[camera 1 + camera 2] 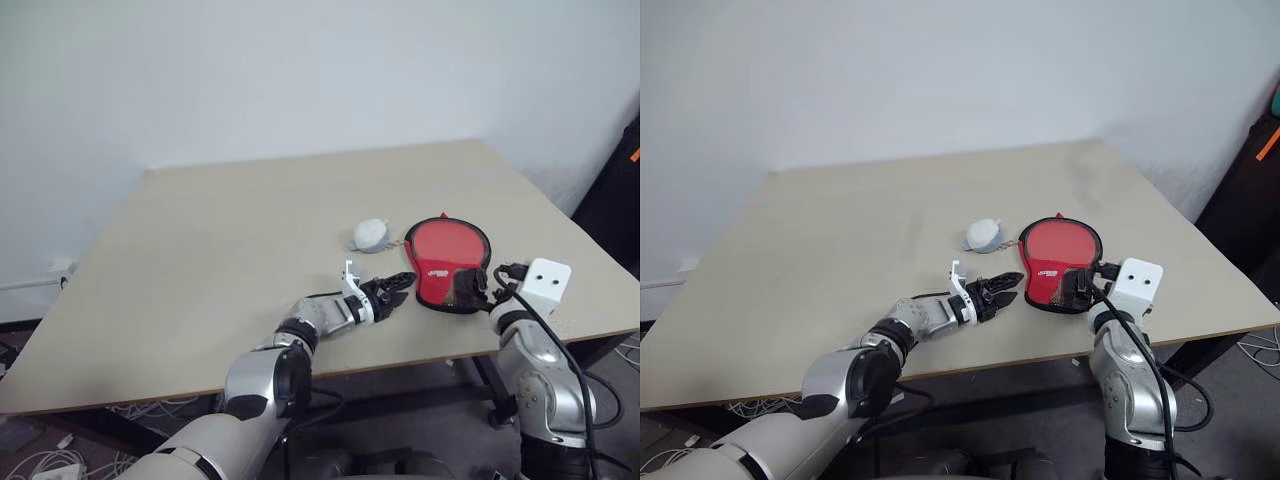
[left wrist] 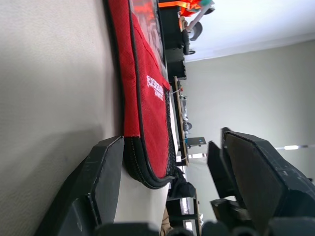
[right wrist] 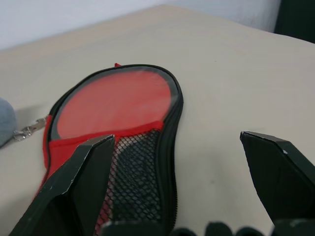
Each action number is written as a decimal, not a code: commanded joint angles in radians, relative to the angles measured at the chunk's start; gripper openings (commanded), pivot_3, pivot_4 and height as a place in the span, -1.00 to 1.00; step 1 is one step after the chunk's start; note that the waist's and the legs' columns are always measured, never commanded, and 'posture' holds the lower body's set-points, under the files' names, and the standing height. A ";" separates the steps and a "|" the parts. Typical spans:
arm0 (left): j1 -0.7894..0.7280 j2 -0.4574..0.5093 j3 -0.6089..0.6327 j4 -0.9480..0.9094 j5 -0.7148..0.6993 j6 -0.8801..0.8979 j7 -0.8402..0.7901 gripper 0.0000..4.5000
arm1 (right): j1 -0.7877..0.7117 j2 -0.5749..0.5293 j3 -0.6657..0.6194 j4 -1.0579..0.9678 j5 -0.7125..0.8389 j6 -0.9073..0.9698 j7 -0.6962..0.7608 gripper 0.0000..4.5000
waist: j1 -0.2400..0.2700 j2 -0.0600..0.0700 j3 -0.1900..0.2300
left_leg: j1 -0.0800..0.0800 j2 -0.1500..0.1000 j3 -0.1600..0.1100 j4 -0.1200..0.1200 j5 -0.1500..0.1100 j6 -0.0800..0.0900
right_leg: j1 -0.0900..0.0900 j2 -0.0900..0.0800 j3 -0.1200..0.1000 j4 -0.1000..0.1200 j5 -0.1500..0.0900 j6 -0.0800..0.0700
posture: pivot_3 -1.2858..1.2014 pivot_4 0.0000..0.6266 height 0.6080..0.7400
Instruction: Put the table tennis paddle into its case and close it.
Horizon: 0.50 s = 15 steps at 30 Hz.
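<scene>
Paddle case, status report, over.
Both tools open: left tool beside the case, right tool at its mesh end. Nothing held. Pouch alongside, chained.

Light beige wooden table (image 1: 220,250), rectangular top, thin edge visible along the near side. Plain white wall (image 1: 300,70) behind it, running the full width. Dark object (image 1: 618,200) with an orange mark at the far right, beside the table's corner; what it is cannot be told. Under the table's near edge, a dark floor with loose white cables (image 1: 45,462) at the lower left and a black table leg (image 1: 492,385) near the right side. White fitting (image 1: 62,268) low on the wall at the left. In the left wrist view, a blurred room background with dark furniture (image 2: 173,29) and an orange item (image 2: 179,4).
</scene>
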 commanded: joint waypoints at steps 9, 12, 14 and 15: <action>-0.184 0.290 -0.519 -0.565 0.387 -0.378 -0.533 0.54 | -0.212 -0.029 -0.020 0.119 0.030 -0.046 0.069 0.98 | 0.000 0.000 0.000 | 0.000 0.000 0.000 0.000 -0.001 0.000 | 0.000 0.000 0.000 0.000 0.000 0.000 | 0.03 -1.00 1.00; -0.180 0.307 -0.521 -0.562 0.416 -0.469 -0.547 0.54 | -0.217 -0.029 -0.014 0.130 0.027 -0.061 0.072 0.98 | 0.000 0.001 0.000 | 0.000 0.000 0.000 0.000 -0.001 0.001 | 0.000 0.000 0.000 0.000 0.000 -0.001 | 0.03 -1.00 1.00; -0.179 0.321 -0.526 -0.563 0.434 -0.511 -0.552 0.54 | -0.217 -0.031 -0.009 0.137 0.023 -0.072 0.076 0.98 | 0.000 0.001 0.000 | 0.000 0.000 0.000 0.000 -0.001 0.001 | 0.000 0.000 0.000 0.000 0.000 -0.001 | 0.03 -1.00 1.00; -0.180 0.323 -0.527 -0.561 0.438 -0.519 -0.550 0.54 | -0.217 -0.033 -0.007 0.142 0.021 -0.076 0.079 0.98 | 0.000 0.001 0.000 | 0.000 0.000 0.000 0.000 -0.001 0.001 | 0.000 0.000 0.000 0.000 0.000 -0.001 | 0.03 -1.00 1.00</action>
